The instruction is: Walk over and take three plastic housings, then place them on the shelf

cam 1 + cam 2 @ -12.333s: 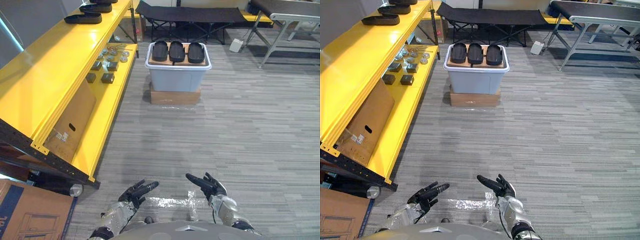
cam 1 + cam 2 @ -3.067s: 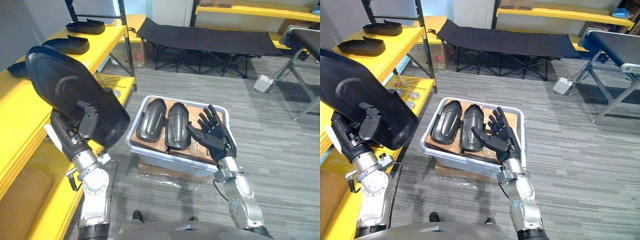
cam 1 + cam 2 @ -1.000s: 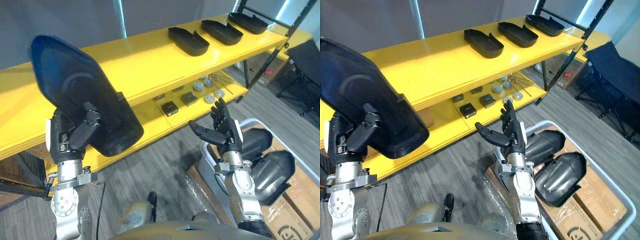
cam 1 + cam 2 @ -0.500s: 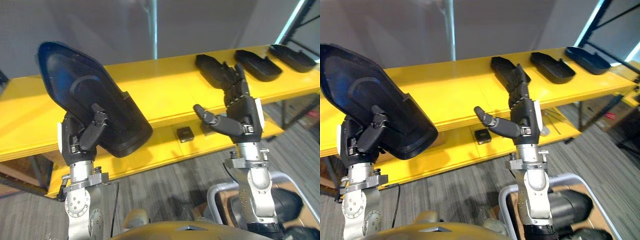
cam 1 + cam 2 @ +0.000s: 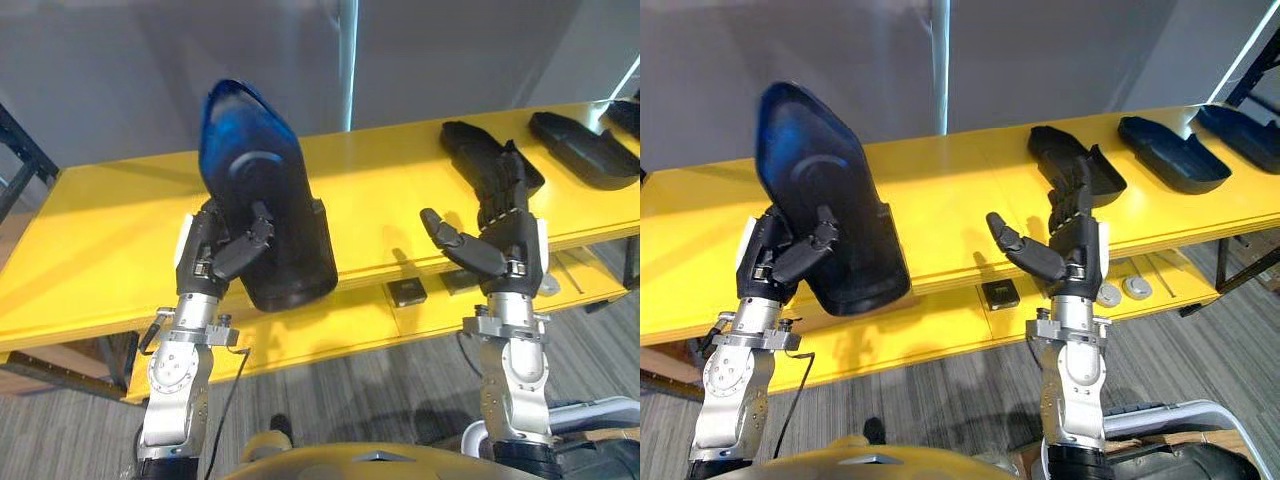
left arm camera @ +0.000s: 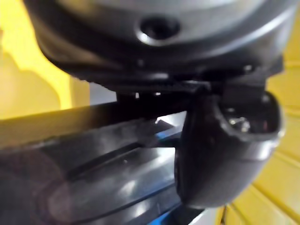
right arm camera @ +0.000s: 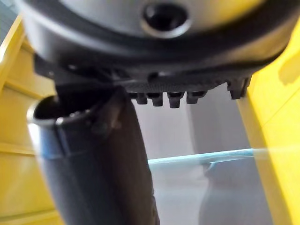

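L hand (image 5: 225,250) is gripping the plastic housing (image 5: 265,200), fingers and thumb curled round its lower part, holding it up at centre-left, over the front edge of the yellow shelf (image 5: 100,250). Vs half a sec ago: view is swinging square onto the shelf, and the housing is standing steeper, nearer frame centre. Carry looks done, set-down prob next. R hand (image 5: 500,245) is raised mid-right, fingers straight and spread, empty. Other housings (image 5: 1170,150) are lying upper right, with room to their left. Small parts (image 5: 407,292) are sitting on the lower level. Grey wall (image 5: 150,60) behind, plank floor (image 5: 350,390) below.
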You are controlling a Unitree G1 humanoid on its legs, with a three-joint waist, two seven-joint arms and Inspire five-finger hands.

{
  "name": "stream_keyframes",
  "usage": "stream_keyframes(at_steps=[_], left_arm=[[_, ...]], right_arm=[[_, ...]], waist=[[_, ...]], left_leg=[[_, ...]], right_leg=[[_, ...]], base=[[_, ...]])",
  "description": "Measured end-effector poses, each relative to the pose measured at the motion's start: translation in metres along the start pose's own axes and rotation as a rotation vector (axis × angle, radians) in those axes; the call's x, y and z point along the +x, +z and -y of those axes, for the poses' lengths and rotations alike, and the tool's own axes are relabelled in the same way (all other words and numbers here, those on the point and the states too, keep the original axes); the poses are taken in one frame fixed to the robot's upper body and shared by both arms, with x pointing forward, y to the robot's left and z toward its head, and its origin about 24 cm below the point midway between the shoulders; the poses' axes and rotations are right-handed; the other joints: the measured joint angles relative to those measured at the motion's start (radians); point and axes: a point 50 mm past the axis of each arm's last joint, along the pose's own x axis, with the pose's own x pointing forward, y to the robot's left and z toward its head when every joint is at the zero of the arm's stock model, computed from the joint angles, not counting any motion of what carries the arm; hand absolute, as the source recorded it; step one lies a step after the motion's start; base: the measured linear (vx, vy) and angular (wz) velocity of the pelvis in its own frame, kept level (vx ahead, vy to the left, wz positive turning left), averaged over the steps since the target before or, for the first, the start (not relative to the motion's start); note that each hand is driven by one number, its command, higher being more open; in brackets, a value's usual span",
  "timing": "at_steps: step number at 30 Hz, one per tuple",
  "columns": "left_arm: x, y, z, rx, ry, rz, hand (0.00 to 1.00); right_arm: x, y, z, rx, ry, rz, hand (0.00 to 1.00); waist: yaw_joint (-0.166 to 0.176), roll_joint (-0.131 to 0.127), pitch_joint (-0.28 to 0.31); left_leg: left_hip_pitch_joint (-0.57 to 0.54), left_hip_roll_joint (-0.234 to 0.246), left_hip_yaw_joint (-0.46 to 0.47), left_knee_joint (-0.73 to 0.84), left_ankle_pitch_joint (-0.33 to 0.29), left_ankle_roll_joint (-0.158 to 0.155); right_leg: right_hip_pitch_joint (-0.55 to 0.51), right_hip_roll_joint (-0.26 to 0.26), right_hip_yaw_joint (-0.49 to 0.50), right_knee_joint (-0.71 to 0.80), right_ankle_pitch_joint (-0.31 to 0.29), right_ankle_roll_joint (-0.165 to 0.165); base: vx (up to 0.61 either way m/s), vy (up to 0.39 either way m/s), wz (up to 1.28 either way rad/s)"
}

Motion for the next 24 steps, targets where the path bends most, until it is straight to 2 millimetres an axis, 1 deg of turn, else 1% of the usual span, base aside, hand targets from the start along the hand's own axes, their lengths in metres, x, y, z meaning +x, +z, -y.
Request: stream_keyframes(at_steps=[4, 5, 7, 8, 10, 11, 12, 13, 14, 15, 17, 18, 20, 23, 24], left_arm=[[0.015, -0.002, 0.011, 0.0, -0.109, -0.054, 0.0], [0.021, -0.002, 0.015, -0.009, -0.128, -0.075, 0.0], [0.028, -0.003, 0.016, -0.026, -0.136, -0.093, 0.0], [0.036, -0.005, 0.017, -0.047, -0.138, -0.103, 0.0], [0.049, -0.011, 0.014, -0.076, -0.105, -0.128, 0.0], [0.056, -0.016, 0.011, -0.107, -0.068, -0.152, 0.0], [0.06, -0.02, 0.007, -0.115, -0.031, -0.169, 0.0], [0.063, -0.026, 0.0, -0.119, 0.019, -0.194, 0.0], [0.065, -0.03, -0.002, -0.119, 0.042, -0.211, 0.0], [0.068, -0.035, -0.005, -0.122, 0.077, -0.232, 0.0], [0.075, -0.046, -0.012, -0.128, 0.152, -0.28, 0.0], [0.077, -0.047, -0.014, -0.137, 0.169, -0.285, 0.0], [0.087, -0.046, -0.018, -0.161, 0.227, -0.289, 0.0], [0.097, -0.041, -0.027, -0.199, 0.309, -0.278, 0.0], [0.1, -0.04, -0.029, -0.212, 0.321, -0.276, 0.0]], right_arm=[[0.003, 0.012, -0.019, -0.006, 0.088, 0.034, 1.0], [0.002, 0.015, -0.024, 0.004, 0.117, 0.033, 1.0], [0.002, 0.017, -0.027, 0.01, 0.153, 0.031, 1.0], [0.001, 0.019, -0.028, 0.017, 0.181, 0.03, 1.0], [-0.005, 0.022, -0.029, 0.033, 0.232, 0.015, 1.0], [-0.009, 0.024, -0.029, 0.051, 0.268, 0.003, 1.0], [-0.012, 0.025, -0.031, 0.057, 0.291, -0.007, 1.0], [-0.017, 0.023, -0.033, 0.088, 0.314, -0.026, 1.0], [-0.019, 0.022, -0.033, 0.101, 0.319, -0.039, 1.0], [-0.022, 0.02, -0.032, 0.106, 0.323, -0.063, 1.0], [-0.029, 0.015, -0.028, 0.106, 0.324, -0.122, 1.0], [-0.031, 0.014, -0.027, 0.103, 0.32, -0.132, 1.0], [-0.036, 0.011, -0.024, 0.096, 0.313, -0.161, 1.0], [-0.037, 0.011, -0.025, 0.102, 0.322, -0.168, 1.0], [-0.037, 0.01, -0.025, 0.103, 0.325, -0.172, 1.0]], waist=[[-0.006, 0.0, 0.0], [-0.016, 0.0, 0.0], [-0.033, 0.0, 0.0], [-0.045, 0.0, -0.001], [-0.058, 0.002, -0.004], [-0.061, 0.004, -0.006], [-0.07, 0.005, -0.009], [-0.09, 0.006, -0.017], [-0.098, 0.01, -0.021], [-0.114, 0.017, -0.027], [-0.137, 0.038, -0.042], [-0.14, 0.042, -0.044], [-0.149, 0.046, -0.047], [-0.164, 0.048, -0.048], [-0.164, 0.048, -0.048]], left_leg=[[0.02, -0.001, 0.054, -0.069, 0.035, 0.001], [0.029, 0.001, 0.075, -0.069, 0.035, 0.001], [0.041, 0.002, 0.099, -0.07, 0.033, -0.001], [0.05, 0.009, 0.118, -0.074, 0.032, -0.003], [0.062, 0.019, 0.154, -0.075, 0.016, -0.014], [0.07, 0.026, 0.187, -0.075, 0.012, -0.014], [0.07, 0.031, 0.209, -0.075, 0.012, -0.015], [0.071, 0.039, 0.238, -0.075, 0.013, -0.017], [0.071, 0.047, 0.255, -0.075, 0.015, -0.021], [0.071, 0.058, 0.273, -0.075, 0.02, -0.025], [0.071, 0.086, 0.316, -0.075, 0.037, -0.039], [0.07, 0.088, 0.322, -0.075, 0.041, -0.044], [0.069, 0.097, 0.331, -0.075, 0.047, -0.047], [0.054, 0.103, 0.335, -0.075, 0.049, -0.043], [0.052, 0.103, 0.335, -0.075, 0.049, -0.042]], right_leg=[[-0.033, 0.0, 0.035, -0.002, 0.004, 0.007], [-0.04, 0.0, 0.048, -0.002, 0.007, 0.012], [-0.043, 0.0, 0.067, -0.002, 0.007, 0.012], [-0.045, 0.001, 0.082, -0.005, 0.008, 0.013], [-0.049, 0.007, 0.102, -0.02, 0.011, 0.019], [-0.058, 0.011, 0.118, -0.031, 0.011, 0.019], [-0.061, 0.015, 0.115, -0.044, 0.011, 0.019], [-0.064, 0.021, 0.113, -0.067, 0.011, 0.019], [-0.066, 0.026, 0.115, -0.076, 0.016, 0.027], [-0.073, 0.034, 0.119, -0.078, 0.017, 0.028], [-0.101, 0.055, 0.141, -0.067, 0.021, 0.018], [-0.106, 0.058, 0.145, -0.067, 0.022, 0.016], [-0.115, 0.073, 0.158, -0.065, 0.026, 0.011], [-0.138, 0.074, 0.165, -0.05, 0.025, 0.008], [-0.141, 0.073, 0.166, -0.049, 0.025, 0.008]], base=[[-0.02, 0.024, -0.3], [-0.03, 0.019, -0.39], [-0.05, 0.019, -0.43], [-0.07, 0.011, -0.47], [-0.1, 0.003, -0.6], [-0.1, -0.009, -0.72], [-0.1, -0.033, -0.73], [-0.09, -0.055, -0.49], [-0.08, -0.059, -0.36], [-0.07, -0.058, -0.23], [-0.05, -0.051, -0.29], [-0.03, -0.031, -0.29], [-0.02, -0.021, -0.16], [-0.03, -0.009, -0.04], [0.0, 0.0, 0.0]])
